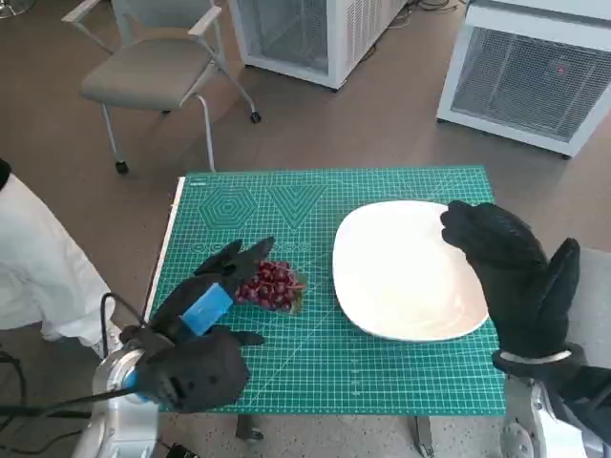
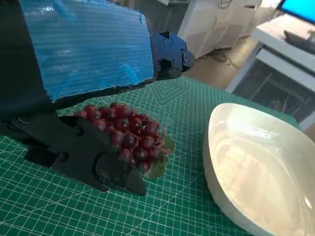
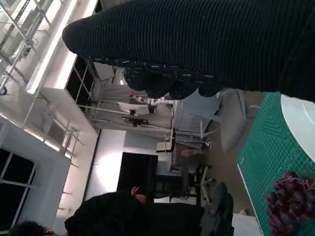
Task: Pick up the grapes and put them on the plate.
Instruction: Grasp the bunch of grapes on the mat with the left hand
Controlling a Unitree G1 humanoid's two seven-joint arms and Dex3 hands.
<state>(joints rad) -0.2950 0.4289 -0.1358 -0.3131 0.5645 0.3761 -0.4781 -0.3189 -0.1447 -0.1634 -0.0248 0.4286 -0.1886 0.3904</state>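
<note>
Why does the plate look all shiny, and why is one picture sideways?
In the left wrist view the plate mirrors the room lights as pale streaks; in the head view it looks flat white. The right wrist view is turned on its side, with a ceiling light and a white wall glaring bright and the grapes rather dark.

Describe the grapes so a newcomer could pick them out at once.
On the green cutting mat, look beside the white plate, on the side of the robot's left hand. The grapes lie there near that hand's fingers: a small dark red bunch, the only fruit on the mat.
</note>
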